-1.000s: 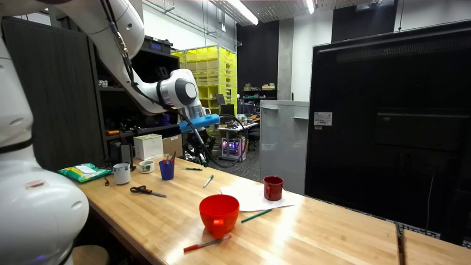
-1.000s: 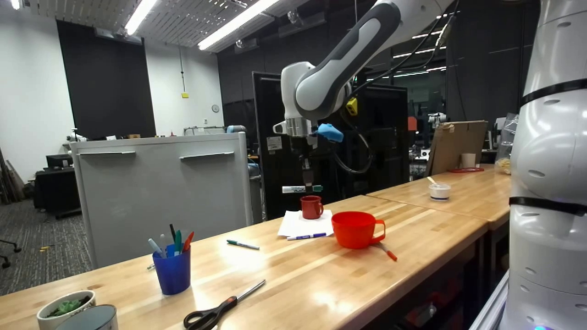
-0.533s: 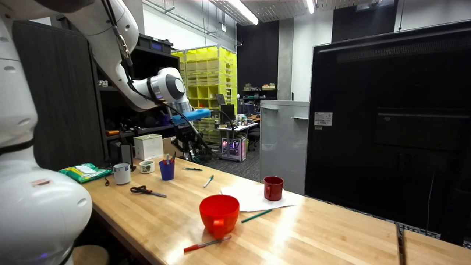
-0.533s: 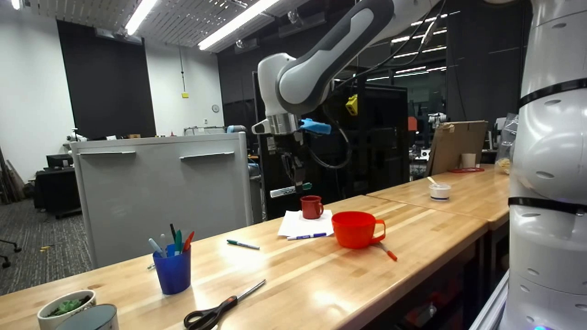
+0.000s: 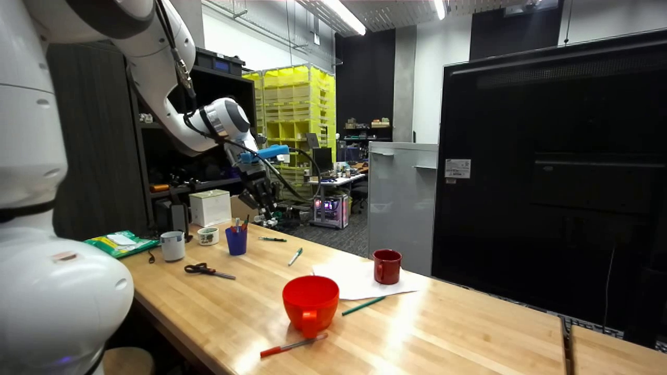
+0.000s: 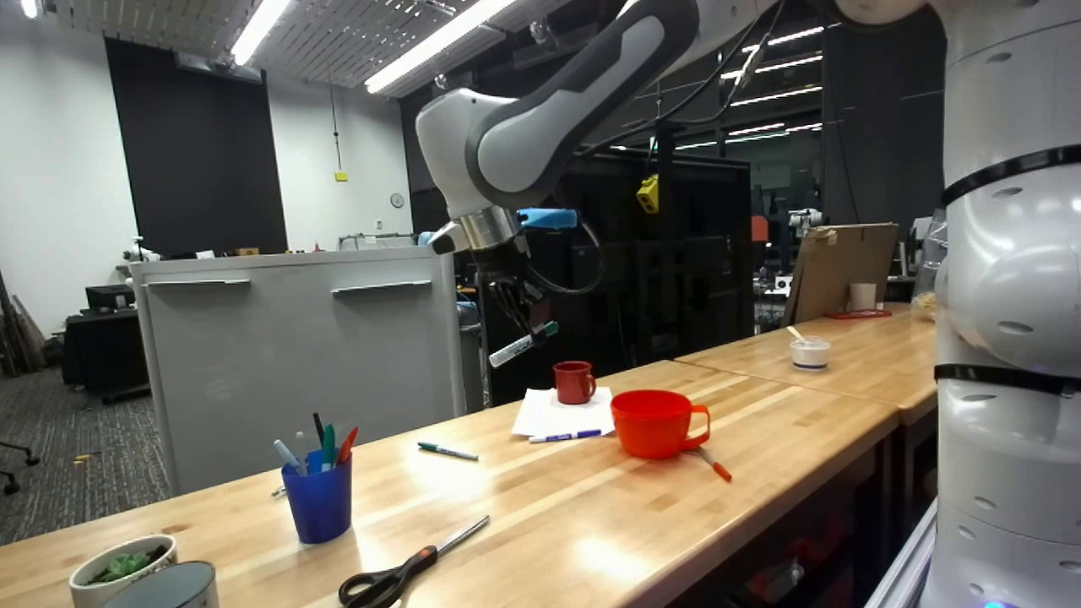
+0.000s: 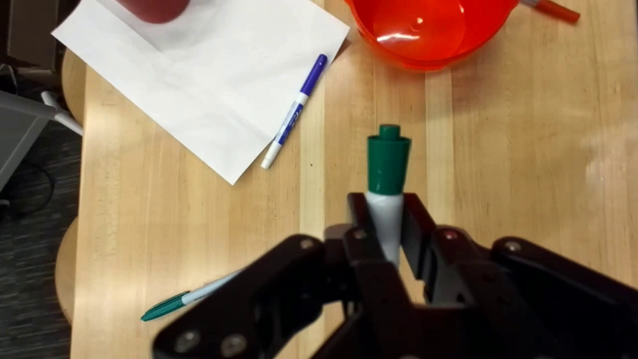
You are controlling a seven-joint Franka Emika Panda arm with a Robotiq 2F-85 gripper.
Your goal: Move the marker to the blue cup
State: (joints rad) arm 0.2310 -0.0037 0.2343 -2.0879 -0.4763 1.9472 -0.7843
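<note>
My gripper point(image 7: 385, 207) is shut on the marker, with one finger on each side of its pale body below the green end. The marker point(image 7: 389, 164) has a white body and a green end. In an exterior view the marker point(image 6: 510, 350) hangs in the air above the table, tilted with its white end lower. The gripper point(image 6: 535, 335) is well above the tabletop. The blue cup point(image 6: 317, 505) stands upright on the table with several pens in it, apart from and lower than the gripper. The blue cup point(image 5: 236, 242) also shows in an exterior view. It is out of the wrist view.
A dark red mug point(image 6: 574, 382) stands on white paper point(image 6: 540, 414) near an orange-red bowl point(image 6: 650, 426). A green-capped pen point(image 6: 448, 451) and black-handled scissors point(image 6: 405, 574) lie on the table. A plant pot point(image 6: 118, 567) and a grey cup point(image 6: 165, 591) stand beyond the blue cup.
The arm has swung toward the blue cup's side with the marker still held. The gripper has tilted, and the marker has gone from level to slanted, white end down.
</note>
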